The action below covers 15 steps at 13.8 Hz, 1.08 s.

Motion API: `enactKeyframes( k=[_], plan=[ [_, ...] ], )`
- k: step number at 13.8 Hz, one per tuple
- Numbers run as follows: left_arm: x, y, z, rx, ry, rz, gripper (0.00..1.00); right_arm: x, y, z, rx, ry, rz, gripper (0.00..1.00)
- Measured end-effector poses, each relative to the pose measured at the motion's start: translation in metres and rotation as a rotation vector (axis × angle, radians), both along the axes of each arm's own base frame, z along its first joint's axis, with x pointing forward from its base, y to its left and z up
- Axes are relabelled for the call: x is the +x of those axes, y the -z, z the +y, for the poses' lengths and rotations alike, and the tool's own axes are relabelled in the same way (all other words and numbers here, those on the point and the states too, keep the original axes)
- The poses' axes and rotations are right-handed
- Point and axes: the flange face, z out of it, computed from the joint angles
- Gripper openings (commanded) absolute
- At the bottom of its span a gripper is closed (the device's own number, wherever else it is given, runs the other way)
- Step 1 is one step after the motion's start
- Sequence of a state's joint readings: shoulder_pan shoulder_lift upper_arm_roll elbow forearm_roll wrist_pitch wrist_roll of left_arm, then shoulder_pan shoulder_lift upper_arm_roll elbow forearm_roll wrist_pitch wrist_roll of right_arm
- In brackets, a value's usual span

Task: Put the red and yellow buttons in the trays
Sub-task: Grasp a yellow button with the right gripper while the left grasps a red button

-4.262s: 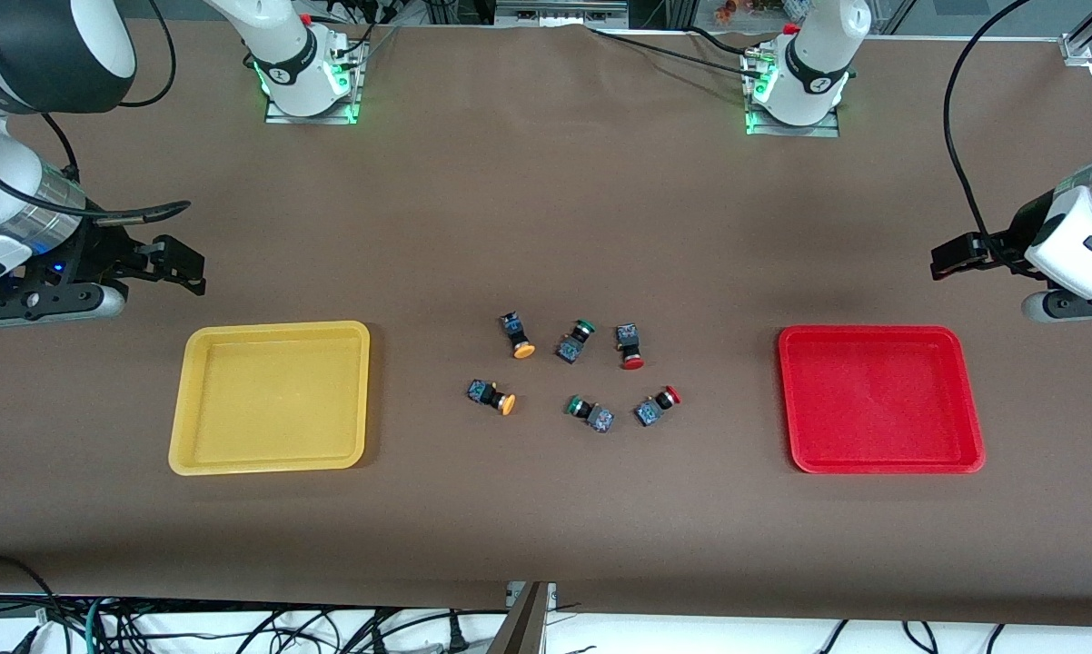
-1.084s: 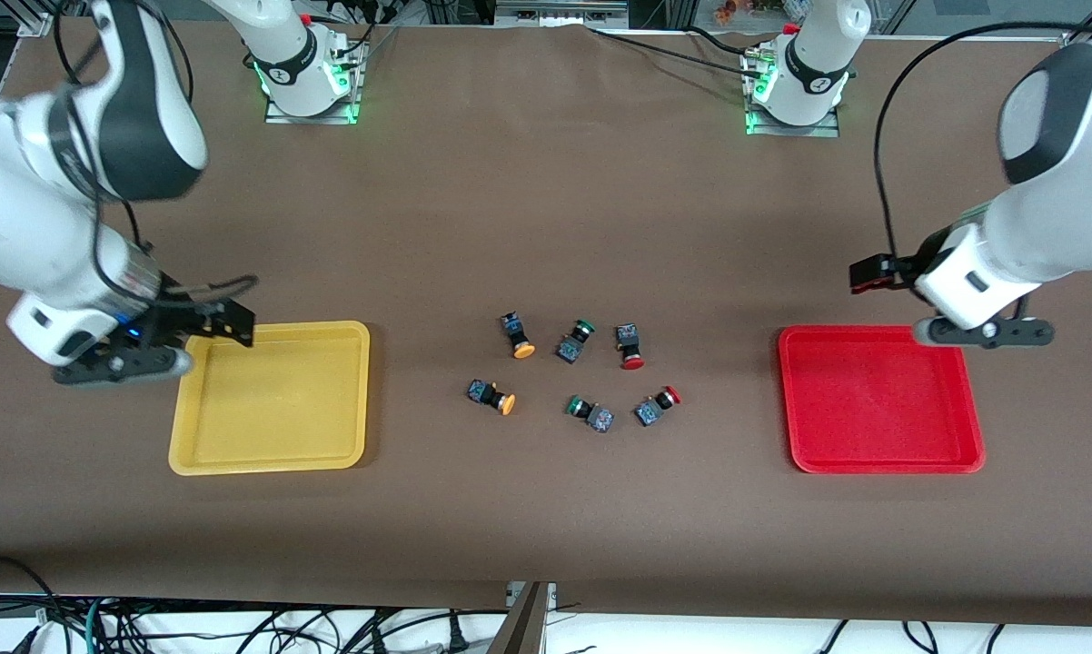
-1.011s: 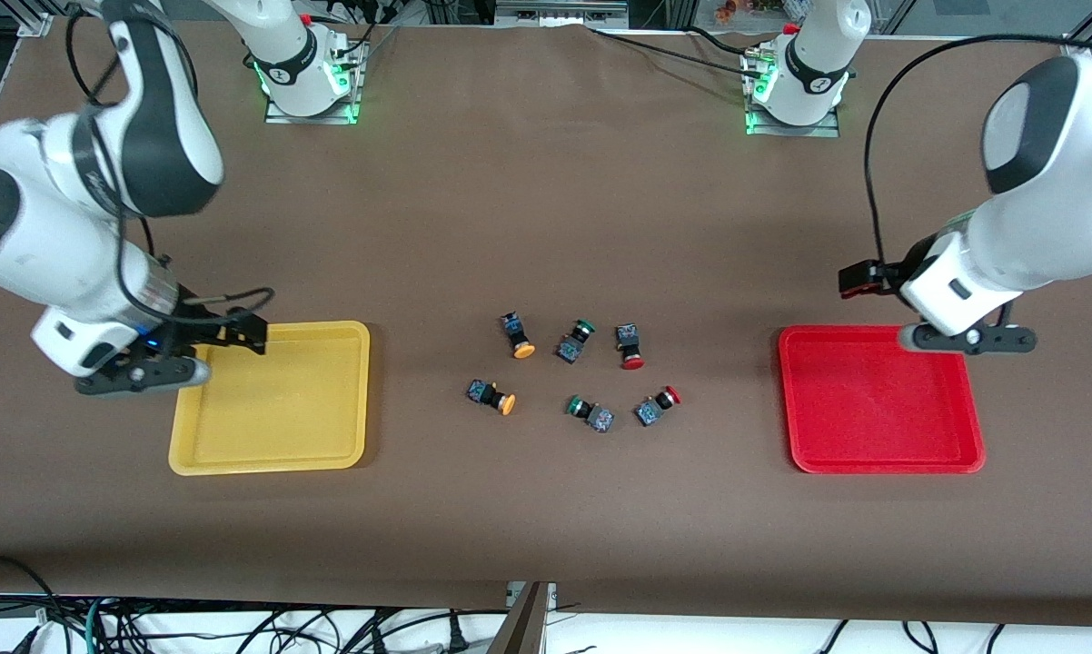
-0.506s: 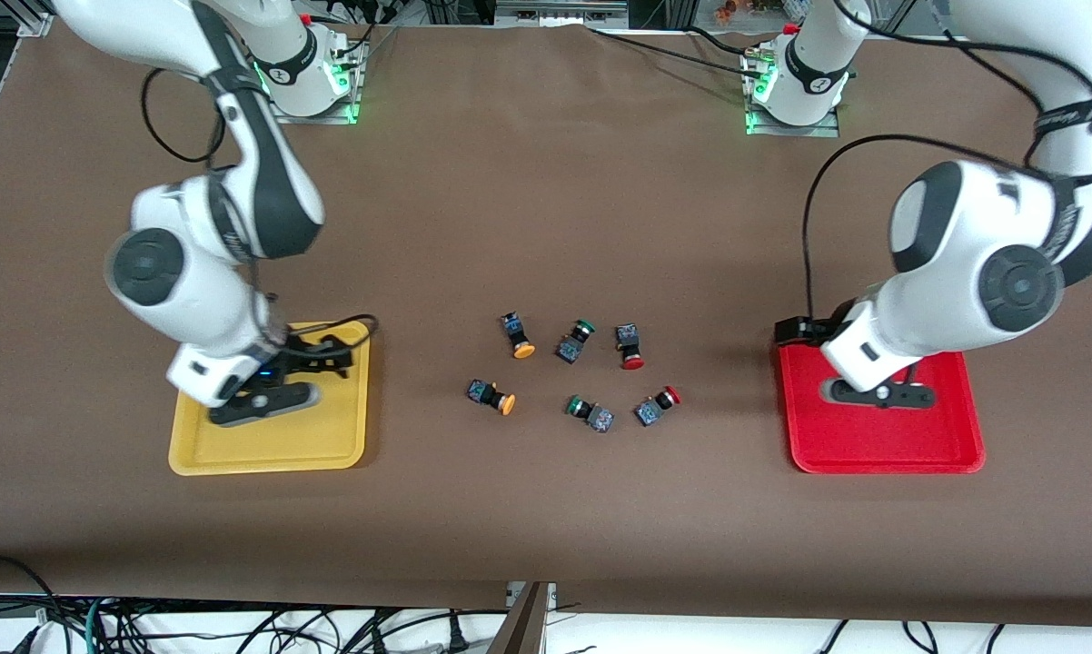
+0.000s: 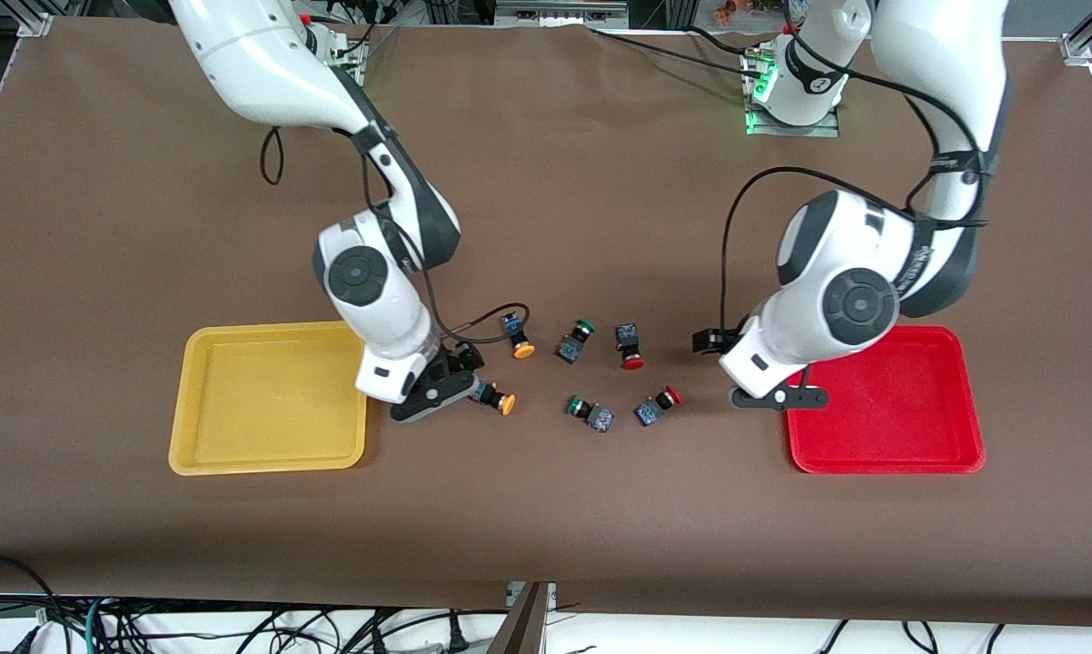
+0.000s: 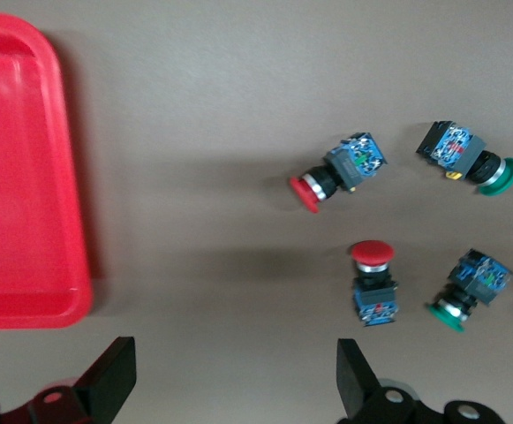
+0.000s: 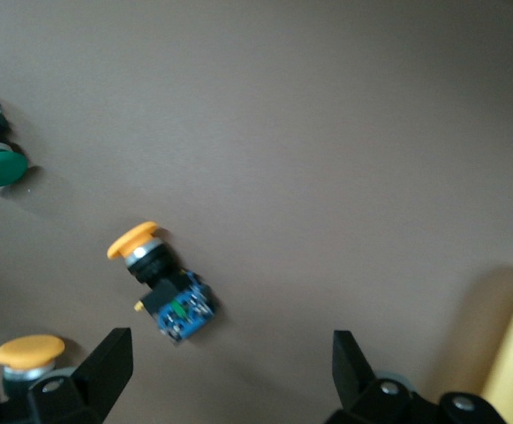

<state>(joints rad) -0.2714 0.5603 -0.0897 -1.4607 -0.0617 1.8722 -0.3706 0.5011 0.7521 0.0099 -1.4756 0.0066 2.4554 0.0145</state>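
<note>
- On the brown table (image 5: 546, 509), a shallow yellow plastic tray (image 5: 203, 454) lies toward the right arm's end and a shallow red plastic tray (image 5: 946, 454) toward the left arm's; both hold nothing.
- Between them lie six black-barrelled push-button switches, all on their sides.
- Right gripper (image 5: 460, 380), fingers spread wide, hangs just beside the nearer yellow-capped button (image 5: 494, 398), cap pointing away from it.
- Left gripper (image 5: 719, 368), equally wide, hangs near the red tray, with the nearer red-capped button (image 5: 657, 405) closest.

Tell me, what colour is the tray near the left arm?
Red. The tray shows best in the front view.
</note>
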Motion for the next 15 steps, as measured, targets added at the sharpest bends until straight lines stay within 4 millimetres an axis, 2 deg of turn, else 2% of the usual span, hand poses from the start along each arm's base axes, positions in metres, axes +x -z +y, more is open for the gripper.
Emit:
enactKeyframes(
  k=[2,4,6,10,15],
  plan=[
    [-0.003,0.02,-0.019,0.004,-0.02,-0.004,1.0,-0.007,0.023,0.019,0.01,-0.027,-0.019,1.0],
    [-0.007,0.042,-0.04,0.01,-0.044,-0.003,1.0,-0.012,0.039,0.031,0.017,-0.045,-0.032,1.0],
    [-0.014,0.057,-0.057,0.019,-0.059,0.006,1.0,-0.011,0.047,0.03,0.013,-0.062,-0.037,1.0],
    [-0.027,0.084,-0.078,0.021,-0.082,-0.005,1.0,-0.009,0.05,0.025,-0.001,-0.09,-0.039,1.0],
    [-0.061,0.127,-0.123,0.029,-0.11,-0.018,1.0,-0.009,0.064,0.02,-0.008,-0.087,-0.019,1.0]
  ],
)
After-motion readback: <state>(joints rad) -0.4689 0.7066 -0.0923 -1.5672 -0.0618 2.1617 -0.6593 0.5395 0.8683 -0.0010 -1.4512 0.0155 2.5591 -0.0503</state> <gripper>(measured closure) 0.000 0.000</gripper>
